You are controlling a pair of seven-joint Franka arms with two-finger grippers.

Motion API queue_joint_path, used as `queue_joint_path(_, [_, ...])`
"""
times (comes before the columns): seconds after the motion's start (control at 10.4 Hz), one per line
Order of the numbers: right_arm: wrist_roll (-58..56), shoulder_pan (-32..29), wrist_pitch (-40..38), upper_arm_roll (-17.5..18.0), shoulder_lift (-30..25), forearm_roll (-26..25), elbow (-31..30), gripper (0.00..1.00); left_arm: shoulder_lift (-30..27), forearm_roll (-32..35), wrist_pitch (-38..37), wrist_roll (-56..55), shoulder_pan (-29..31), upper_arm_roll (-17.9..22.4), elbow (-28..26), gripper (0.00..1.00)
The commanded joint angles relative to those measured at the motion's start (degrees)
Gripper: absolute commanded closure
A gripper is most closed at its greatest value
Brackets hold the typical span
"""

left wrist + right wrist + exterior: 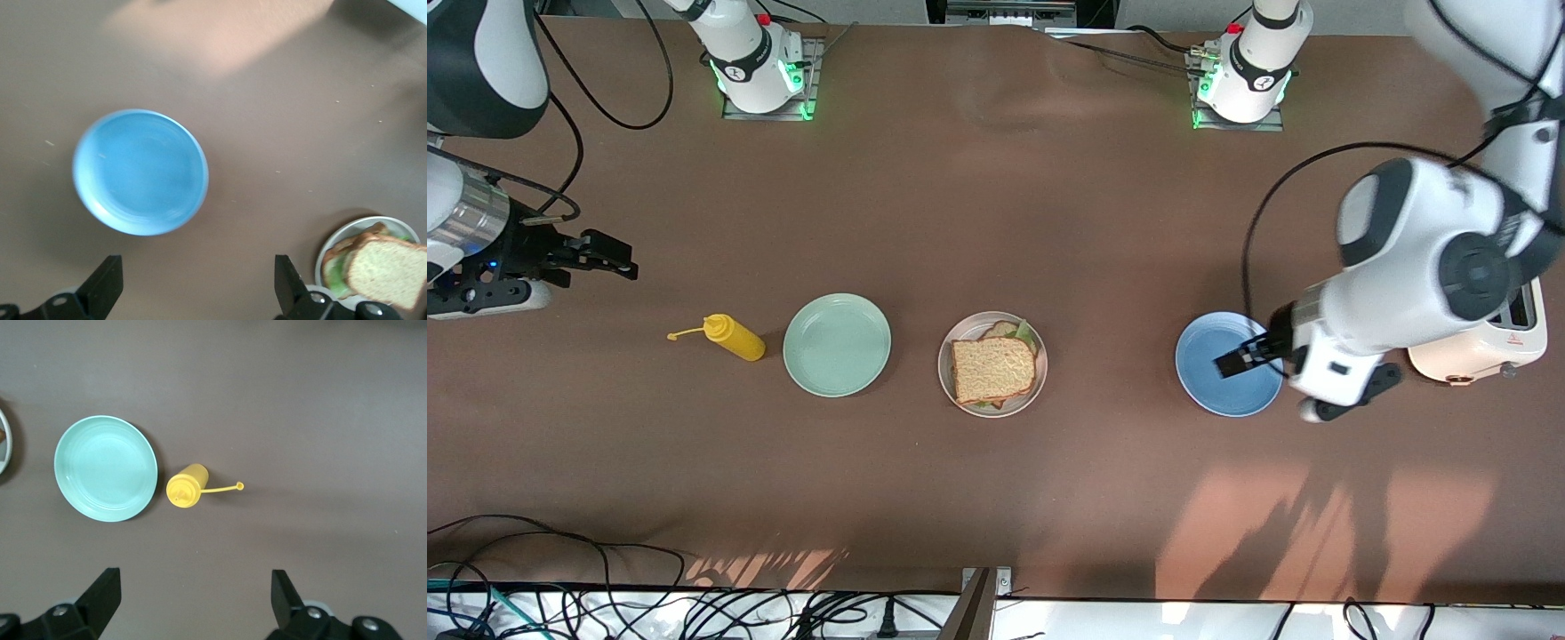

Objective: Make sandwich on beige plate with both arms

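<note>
Brown table covering (pixel 996 222) spans the whole front view, with both arm bases fixed along its farthest edge and loose cables lying off its nearest edge. At the middle of the table rests the beige plate (pixel 947 373); on it lies the sandwich (pixel 993 369), its top slice of brown bread uppermost and green lettuce showing at the edges. The lower slice is mostly covered, so its outline can only partly be made out.

Toward the left arm's end of the table, beside the beige plate, sits the blue plate (pixel 1209 391), and a white toaster (pixel 1485 351) stands still closer to that end. The left gripper (pixel 1240 357) hangs over the blue plate, fingers spread apart and holding nothing; the sandwich lies well apart from it, toward the table's middle. In the left wrist view the blue plate (pixel 140 172) lies left of the centre and the sandwich (pixel 380 270) appears only at the frame's edge.

Toward the right arm's end lie the mint-green plate (pixel 837 345) and, beside it, a yellow squeeze bottle (pixel 734 337) on its side. The right gripper (pixel 609 258) waits in the air near that end of the table, fingers apart and empty, well apart from the sandwich.
</note>
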Motion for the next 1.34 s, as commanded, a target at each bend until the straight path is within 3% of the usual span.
queue_joint_path(0.0, [2.43, -0.29, -4.31, 0.88, -0.59, -1.69, 1.44, 0.00, -4.43, 1.14, -4.02, 14.20, 4.77, -0.32, -1.33, 0.00])
queue_joint_path(0.67, [1.64, -0.91, -6.35, 0.44, 2.04, -1.43, 4.86, 0.00, -5.23, 1.41, -4.81, 42.34, 13.48, -0.14, -0.10, 0.00])
queue_joint_path(1.06, [1.56, -1.08, -7.31, 0.53, 2.05, -2.21, 8.02, 0.00, -4.79, 7.64, -5.52, 42.91, 12.87, -0.31, -0.10, 0.00])
queue_joint_path(1.25, [1.12, -1.17, -13.44, -1.04, 1.79, -1.87, 12.05, 0.00, -4.87, 7.47, -5.61, 43.09, 13.48, -0.40, 0.16, 0.00])
